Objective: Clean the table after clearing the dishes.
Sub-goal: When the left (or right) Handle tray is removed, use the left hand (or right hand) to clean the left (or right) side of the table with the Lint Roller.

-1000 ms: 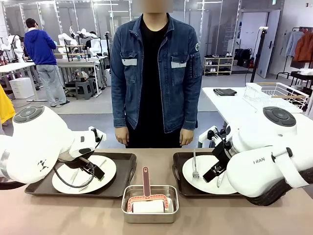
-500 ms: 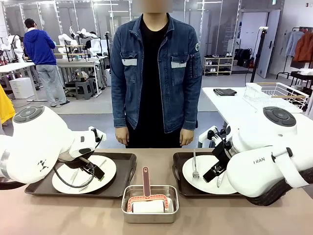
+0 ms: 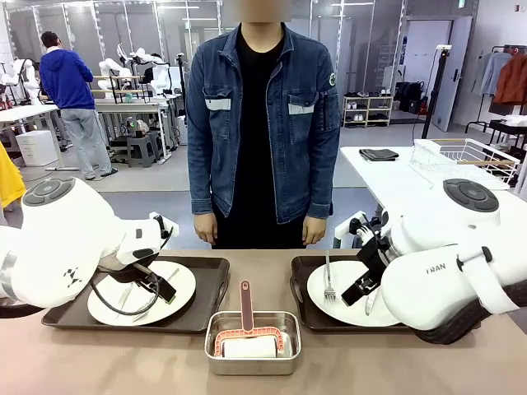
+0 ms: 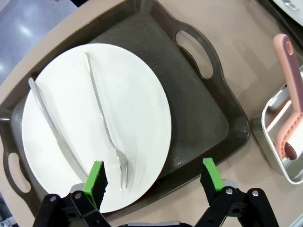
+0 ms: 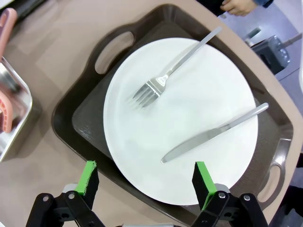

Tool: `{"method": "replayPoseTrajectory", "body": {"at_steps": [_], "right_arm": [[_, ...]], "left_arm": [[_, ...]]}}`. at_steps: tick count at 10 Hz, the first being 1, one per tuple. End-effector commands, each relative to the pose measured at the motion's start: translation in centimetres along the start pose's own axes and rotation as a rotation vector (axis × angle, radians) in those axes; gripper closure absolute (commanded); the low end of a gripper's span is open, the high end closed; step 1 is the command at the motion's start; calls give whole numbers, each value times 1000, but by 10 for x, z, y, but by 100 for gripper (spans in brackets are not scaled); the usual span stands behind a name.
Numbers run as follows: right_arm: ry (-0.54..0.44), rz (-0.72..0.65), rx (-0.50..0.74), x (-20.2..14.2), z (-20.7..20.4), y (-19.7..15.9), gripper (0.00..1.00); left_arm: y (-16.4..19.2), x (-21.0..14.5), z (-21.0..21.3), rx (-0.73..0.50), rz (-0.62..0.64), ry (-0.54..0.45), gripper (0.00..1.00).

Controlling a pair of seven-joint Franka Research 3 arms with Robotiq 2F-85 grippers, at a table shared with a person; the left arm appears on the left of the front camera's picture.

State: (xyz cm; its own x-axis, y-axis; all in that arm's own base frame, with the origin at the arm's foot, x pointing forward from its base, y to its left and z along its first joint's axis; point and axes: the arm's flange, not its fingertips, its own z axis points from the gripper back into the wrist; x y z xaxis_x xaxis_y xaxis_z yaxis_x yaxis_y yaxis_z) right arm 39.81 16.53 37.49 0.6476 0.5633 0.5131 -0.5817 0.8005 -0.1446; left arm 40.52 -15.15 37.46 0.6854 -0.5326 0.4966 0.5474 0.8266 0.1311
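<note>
Two dark brown trays sit on the beige table [image 3: 428, 362]. The left tray [image 3: 206, 296] holds a white plate [image 4: 132, 109] with a fork [image 4: 106, 127] and a knife [image 4: 49, 125]. My left gripper [image 4: 154, 182] hovers open over that plate's near edge, holding nothing; the front view places it [image 3: 156, 288] low over the plate. The right tray [image 5: 80, 118] carries a white plate [image 5: 199, 156] with a fork [image 5: 163, 80] and a knife [image 5: 213, 132]. Above it, my right gripper [image 5: 144, 182] stands open and empty.
A small steel pan [image 3: 251, 350] with a pink-handled roller [image 3: 245, 309] lies between the trays at the table's front. A person in a denim jacket [image 3: 262, 123] stands at the far edge, hands down. A white table with a wire rack [image 3: 461, 156] stands back right.
</note>
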Motion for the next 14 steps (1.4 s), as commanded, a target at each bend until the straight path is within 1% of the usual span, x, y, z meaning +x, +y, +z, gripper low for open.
{"method": "replayPoseTrajectory", "body": {"at_steps": [1,3,4,5,6,7,8,9,10,11,12,13,14], "right_arm": [[-7,-13,112,19,6,-15,0],[-3,-76,262,38,16,-41,0],[-17,-131,353,40,20,-53,0],[-27,-179,480,38,22,-63,0],[-45,-237,623,33,25,-75,0],[-52,-291,732,25,27,-86,0],[-75,-352,849,14,33,-96,0],[-104,-406,952,1,39,-106,0],[-152,-491,1013,-23,45,-121,0],[-207,-546,1033,-47,51,-136,0],[-298,-613,1038,-76,62,-155,0],[-316,-671,1008,-104,70,-172,0],[-304,-735,945,-134,80,-192,0]], "left_arm": [[16,14,20,-64,-28,34,0],[40,26,40,-247,-15,88,0],[53,28,49,-371,26,74,0],[71,27,57,-503,79,59,0],[91,21,65,-697,137,27,0],[110,12,69,-813,190,11,0],[129,0,74,-950,238,-56,0],[150,-14,74,-1021,289,-103,0],[179,-38,78,-1052,329,-171,0],[209,-64,81,-1052,358,-188,0],[237,-89,81,-1076,447,-244,0],[260,-113,82,-1082,498,-286,0],[282,-136,84,-1063,550,-319,0]]}}
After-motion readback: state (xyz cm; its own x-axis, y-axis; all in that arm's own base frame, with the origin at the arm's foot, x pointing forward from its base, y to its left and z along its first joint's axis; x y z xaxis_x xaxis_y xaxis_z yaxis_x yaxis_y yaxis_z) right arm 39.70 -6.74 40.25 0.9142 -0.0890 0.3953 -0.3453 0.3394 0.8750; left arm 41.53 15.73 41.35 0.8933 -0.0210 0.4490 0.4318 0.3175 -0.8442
